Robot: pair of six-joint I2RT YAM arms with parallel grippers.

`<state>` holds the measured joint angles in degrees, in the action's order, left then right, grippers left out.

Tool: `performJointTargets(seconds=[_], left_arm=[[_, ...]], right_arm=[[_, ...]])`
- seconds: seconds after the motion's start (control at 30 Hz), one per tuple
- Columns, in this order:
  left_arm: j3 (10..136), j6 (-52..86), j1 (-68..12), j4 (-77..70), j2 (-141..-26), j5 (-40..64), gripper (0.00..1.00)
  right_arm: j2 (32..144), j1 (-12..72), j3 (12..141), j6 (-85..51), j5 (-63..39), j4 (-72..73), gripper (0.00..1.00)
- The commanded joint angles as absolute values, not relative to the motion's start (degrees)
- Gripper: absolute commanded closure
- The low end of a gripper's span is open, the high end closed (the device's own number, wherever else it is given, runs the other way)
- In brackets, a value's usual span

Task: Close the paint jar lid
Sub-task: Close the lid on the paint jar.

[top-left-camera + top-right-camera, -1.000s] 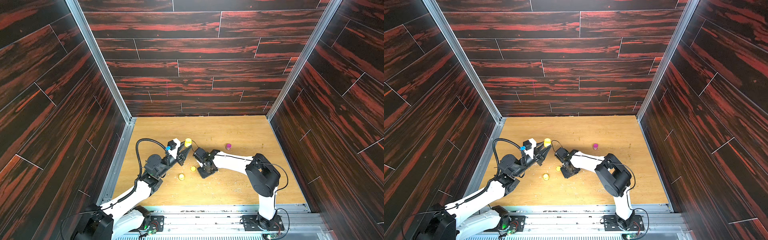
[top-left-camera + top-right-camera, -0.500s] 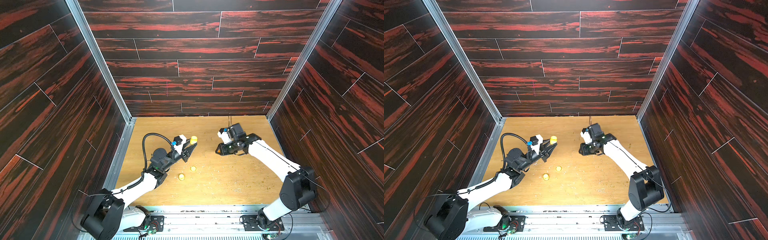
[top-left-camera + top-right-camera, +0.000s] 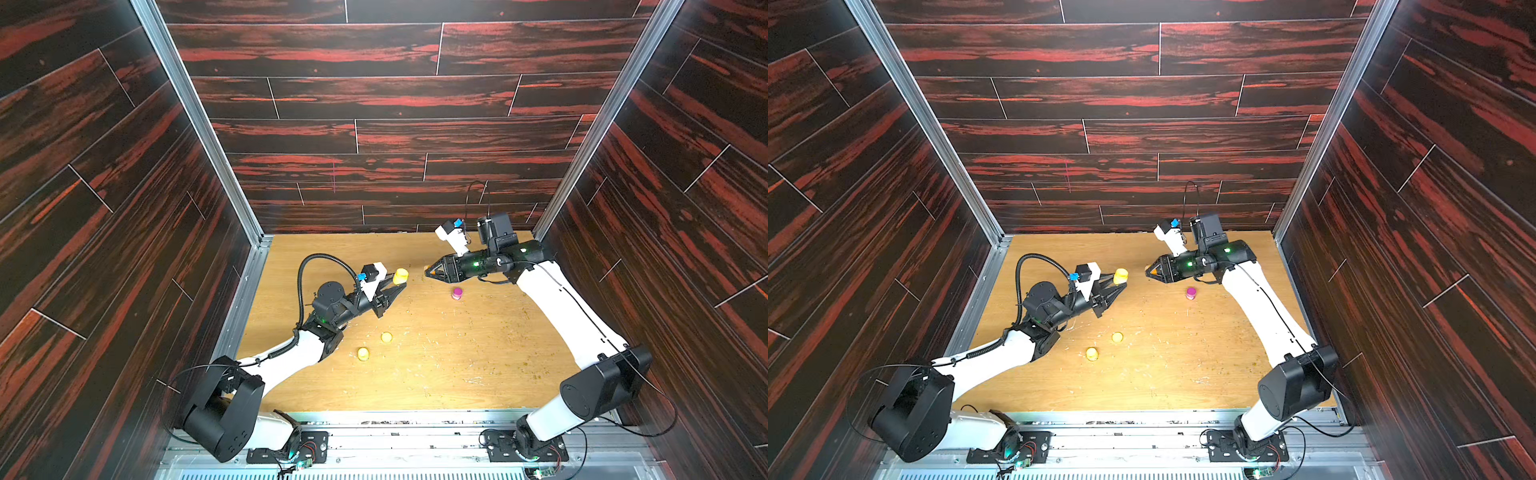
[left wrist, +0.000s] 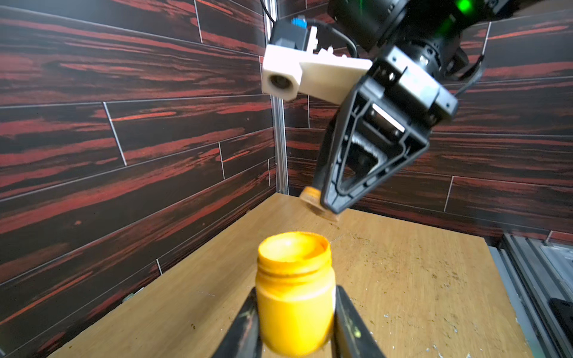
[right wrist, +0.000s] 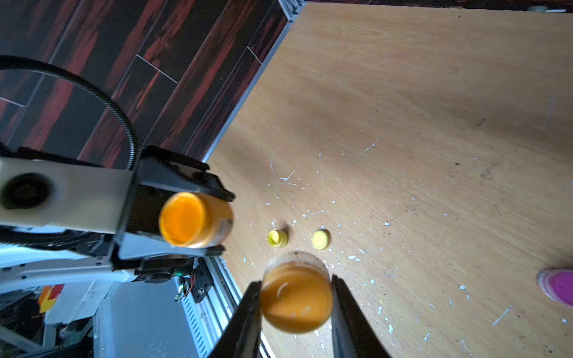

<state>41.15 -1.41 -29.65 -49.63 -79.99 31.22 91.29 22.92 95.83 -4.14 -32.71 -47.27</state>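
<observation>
My left gripper [image 3: 398,283] clamps the open orange paint jar [image 4: 294,297] off the table [image 3: 457,365], left of centre. My right gripper [image 3: 429,271] pinches its lid [image 5: 296,297] just apart to the right. I fear the lid may meet the threads tilted and jam, or the jar may twist in the grip and spill.
</observation>
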Motion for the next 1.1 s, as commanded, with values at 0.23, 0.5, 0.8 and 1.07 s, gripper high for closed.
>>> performJointTargets(seconds=[0.23,0.5,0.8,1.07], left_arm=[[45.13,-5.53,-32.16,-44.57,-81.47,33.31,0.68],[45.52,-6.20,-32.89,-43.74,-81.74,33.22,0.68],[45.51,-6.26,-32.96,-43.74,-81.67,33.05,0.69],[45.26,-6.33,-32.96,-43.77,-81.43,32.83,0.69]], right_arm=[[93.80,24.41,100.95,-3.36,-38.06,-51.57,0.71],[95.18,26.18,101.97,-2.05,-37.92,-53.96,0.71],[94.66,27.05,100.67,-1.75,-38.19,-54.40,0.71],[94.40,27.86,98.95,-1.32,-37.84,-54.52,0.71]])
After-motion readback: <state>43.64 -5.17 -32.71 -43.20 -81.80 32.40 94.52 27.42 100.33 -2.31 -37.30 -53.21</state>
